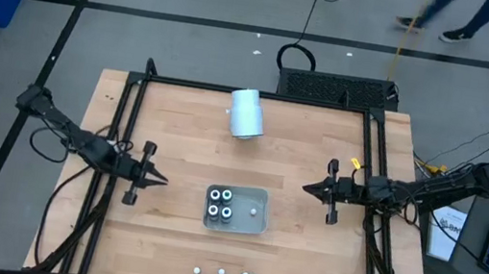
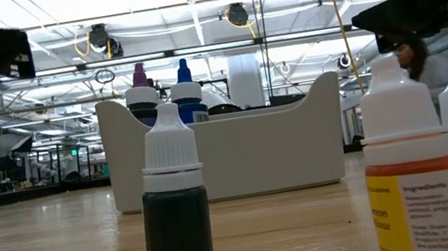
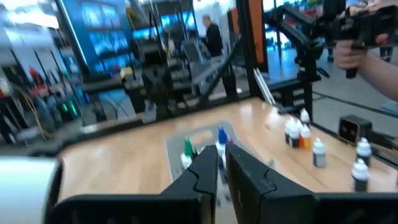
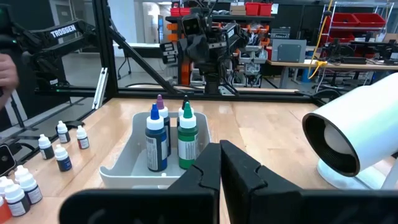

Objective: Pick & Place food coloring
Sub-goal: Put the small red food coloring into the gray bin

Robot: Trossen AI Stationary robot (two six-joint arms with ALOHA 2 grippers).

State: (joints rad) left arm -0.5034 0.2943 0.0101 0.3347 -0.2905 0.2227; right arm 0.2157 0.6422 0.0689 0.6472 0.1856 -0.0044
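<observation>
I see four capped food coloring bottles (image 1: 221,205) standing in the grey rectangular plastic tray (image 1: 262,197). My left gripper (image 1: 160,180) hangs beside it, fingers barely parted, empty. My right gripper (image 1: 307,187) is closed, empty.

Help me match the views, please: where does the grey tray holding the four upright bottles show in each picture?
High view: the grey tray lies centre, between both grippers.
Low view: it stands mid-frame, behind a dark bottle.
Left wrist view: blurred, just beyond the gripper's fingers.
Right wrist view: left of centre, blue and green bottles inside.
Shared landmark: the pale cylinder lying beyond the tray.

Robotics lab: framed workbench (image 1: 305,253), shelving (image 4: 348,37).
</observation>
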